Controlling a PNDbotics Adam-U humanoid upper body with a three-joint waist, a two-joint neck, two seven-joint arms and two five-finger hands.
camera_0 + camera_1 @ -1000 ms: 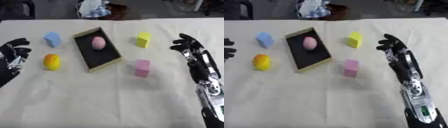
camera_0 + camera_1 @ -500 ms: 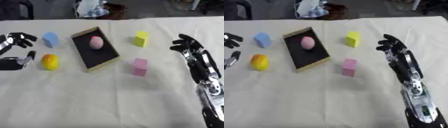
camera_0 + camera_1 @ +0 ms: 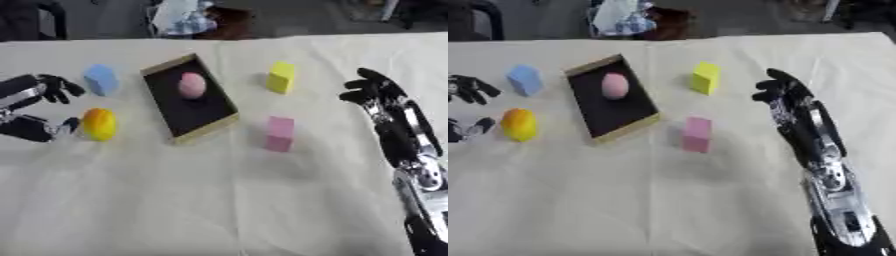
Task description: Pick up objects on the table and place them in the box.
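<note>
The left hand [image 3: 35, 107] had its fingers [image 3: 59, 89] spread open just left of the orange ball [image 3: 99, 124] on the table [image 3: 219, 200], not holding it. The right hand [image 3: 376, 90] rested open. A pink egg [image 3: 192, 85] lay in the box [image 3: 229, 120].

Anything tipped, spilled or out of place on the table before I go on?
Nothing spilled or damaged. The box sits askew to the table edge with the pink egg inside; the other pieces lie separate on the cloth. The left hand is open beside the orange egg.

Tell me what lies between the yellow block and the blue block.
The box, holding a pink egg-shaped thing, lies between the yellow block and blue block, in both eye views.
</note>
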